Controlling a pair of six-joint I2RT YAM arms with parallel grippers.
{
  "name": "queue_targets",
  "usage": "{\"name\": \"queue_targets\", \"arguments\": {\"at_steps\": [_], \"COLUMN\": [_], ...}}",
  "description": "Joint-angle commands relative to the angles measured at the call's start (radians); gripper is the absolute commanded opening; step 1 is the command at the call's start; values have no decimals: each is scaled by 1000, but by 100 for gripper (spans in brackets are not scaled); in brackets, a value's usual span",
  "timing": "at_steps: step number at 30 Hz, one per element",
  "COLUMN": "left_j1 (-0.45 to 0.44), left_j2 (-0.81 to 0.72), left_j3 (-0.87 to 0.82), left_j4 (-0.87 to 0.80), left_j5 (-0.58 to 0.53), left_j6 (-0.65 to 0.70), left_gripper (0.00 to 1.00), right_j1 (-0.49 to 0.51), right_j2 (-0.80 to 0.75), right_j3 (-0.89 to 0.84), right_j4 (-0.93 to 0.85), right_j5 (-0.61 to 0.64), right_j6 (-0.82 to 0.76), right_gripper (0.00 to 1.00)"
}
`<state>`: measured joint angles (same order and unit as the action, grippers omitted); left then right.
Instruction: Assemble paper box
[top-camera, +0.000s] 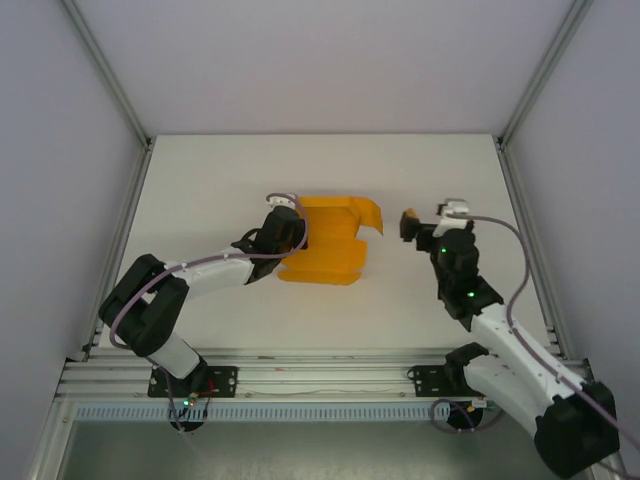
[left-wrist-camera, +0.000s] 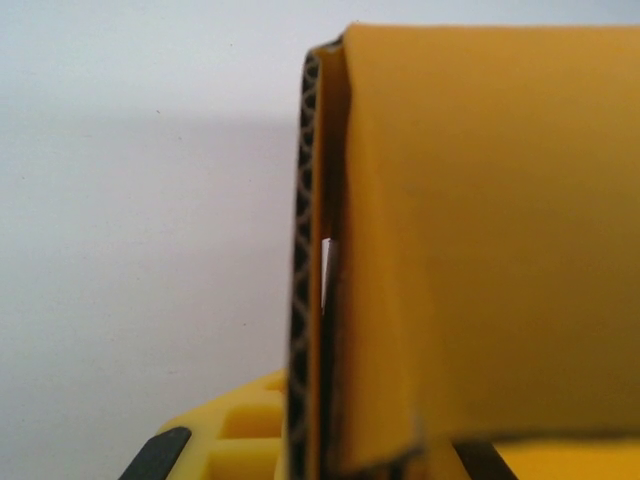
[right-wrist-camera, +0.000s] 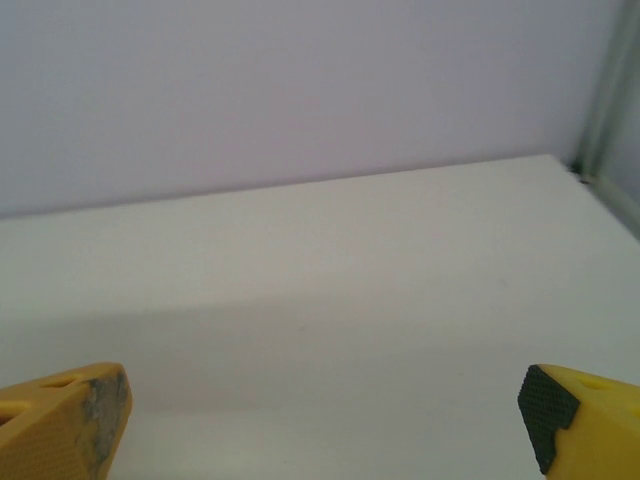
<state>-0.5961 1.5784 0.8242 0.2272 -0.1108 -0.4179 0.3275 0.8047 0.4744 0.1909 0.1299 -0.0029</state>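
Note:
The orange-yellow paper box (top-camera: 332, 241) lies partly folded in the middle of the white table, with a flap curling up at its far right corner. My left gripper (top-camera: 291, 232) is at the box's left edge, shut on a folded side wall. In the left wrist view that wall (left-wrist-camera: 470, 240) stands upright between the fingers, its corrugated edge showing. My right gripper (top-camera: 409, 226) hovers to the right of the box, apart from it. Its fingertips (right-wrist-camera: 90, 410) are spread wide with nothing but bare table between them.
Aluminium frame posts (top-camera: 525, 215) run along both sides of the white table (top-camera: 220, 180), and white walls close it in. A rail (top-camera: 300, 385) with the arm bases lies at the near edge. Bare table surrounds the box on all sides.

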Motion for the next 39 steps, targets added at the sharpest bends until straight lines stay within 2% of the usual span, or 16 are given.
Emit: {"name": "queue_targets", "arguments": {"at_steps": [1, 6, 12, 17, 19, 23, 28, 33, 39], "left_j1": [-8, -8, -8, -8, -8, -8, -8, -8, -8], "left_j2": [-9, 1, 4, 21, 32, 50, 57, 42, 30], "left_j3": [19, 25, 25, 28, 42, 57, 73, 75, 81], "left_j4": [18, 31, 33, 43, 29, 24, 14, -12, -60], "left_j5": [22, 62, 82, 96, 92, 91, 73, 42, -17], "left_j6": [22, 31, 50, 83, 89, 84, 76, 68, 65], "left_gripper": [0, 0, 0, 0, 0, 0, 0, 0, 0], "right_j1": [-89, -118, -119, -113, -97, -49, 16, 59, 79], "right_j2": [7, 176, 359, 468, 501, 550, 605, 647, 610], "right_j3": [37, 127, 239, 320, 343, 381, 415, 447, 418], "right_j4": [-151, -191, -209, -263, -280, -298, -271, -237, -265], "right_j5": [-106, -367, -741, -986, -1040, -1042, -976, -780, -685], "right_j6": [99, -2, -167, -246, -272, -303, -291, -205, -189], "right_gripper": [100, 98, 86, 73, 67, 55, 55, 53, 54]}}
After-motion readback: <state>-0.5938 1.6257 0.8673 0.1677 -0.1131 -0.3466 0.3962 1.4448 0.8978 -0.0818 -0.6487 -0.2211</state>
